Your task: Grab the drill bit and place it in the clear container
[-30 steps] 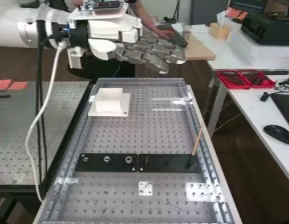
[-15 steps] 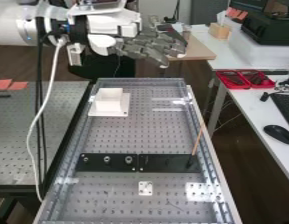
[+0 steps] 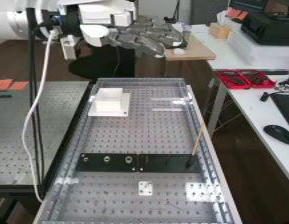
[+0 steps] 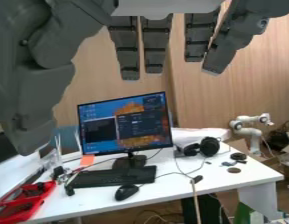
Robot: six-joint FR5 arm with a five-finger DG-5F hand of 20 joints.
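Hand [image 3: 144, 37]: positioned above and beyond the far edge of the perforated surface [image 3: 138, 132]. Fingers [image 4: 125, 52]: straight and spread, with gaps between them; thumb [image 4: 35, 85] set apart.

Drill bit: location not positively identifiable. Candidate: a thin, light-brown rod [image 3: 197, 141], tilted, its dark foot at the right black plate [image 3: 161, 163], close to the surface's right-hand border in the high view. Clear container: not positively identifiable; pale outlines [image 3: 166, 109] lie near the far right corner.

Layout, high view: the white block [image 3: 109, 100] sits on its base near the far left corner. The left black plate [image 3: 96, 162] carries round fittings [image 3: 107, 159] and lies end to end with the right one, crosswise, nearly spanning border to border. Bare perforated area extends between the white block and these plates. A small white plate [image 3: 145, 188] lies on the near side. Beyond the right border, across a gap, stands a white desk [image 3: 254, 117] with a red tray [image 3: 244, 80] and a mouse [image 3: 279, 134].
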